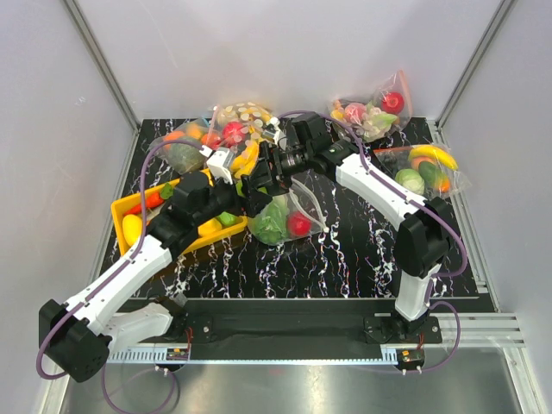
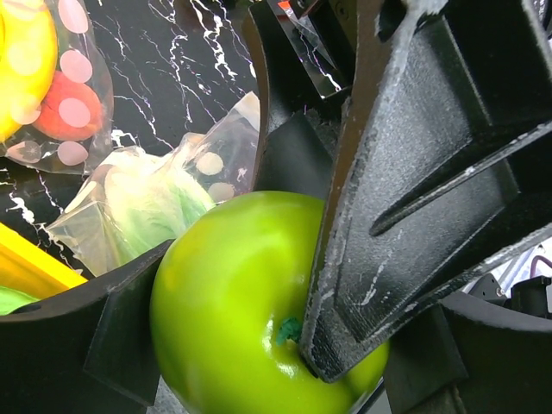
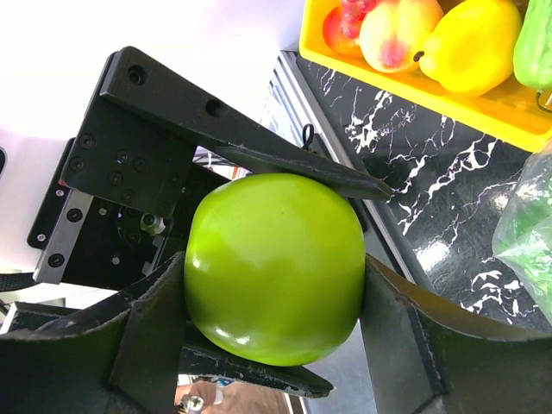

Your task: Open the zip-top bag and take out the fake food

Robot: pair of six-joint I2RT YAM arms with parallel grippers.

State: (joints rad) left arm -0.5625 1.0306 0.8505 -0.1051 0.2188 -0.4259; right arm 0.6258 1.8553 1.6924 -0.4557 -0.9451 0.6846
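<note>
A green apple (image 3: pixel 274 267) hangs in the air between both grippers. My right gripper (image 3: pixel 274 297) is shut on its sides. My left gripper (image 2: pixel 272 345) has one finger against the apple's top and one against its underside, crosswise to the right one. From above, the two grippers meet over the middle of the table, left gripper (image 1: pixel 252 188) and right gripper (image 1: pixel 267 171), and they hide the apple. Just below them lies the zip-top bag (image 1: pixel 289 216), dotted and clear, holding a lettuce (image 1: pixel 269 226) and a red fruit (image 1: pixel 298 224). The left wrist view shows the bag (image 2: pixel 216 159) and lettuce (image 2: pixel 151 207) beneath the apple (image 2: pixel 233 310).
A yellow tray (image 1: pixel 123 207) with several fake foods sits left of the bag. A bulkier dotted bag with bananas (image 1: pixel 241 129) and another filled bag (image 1: pixel 185 148) lie at the back left. Two more filled bags (image 1: pixel 373 108) (image 1: pixel 423 168) lie at the back right.
</note>
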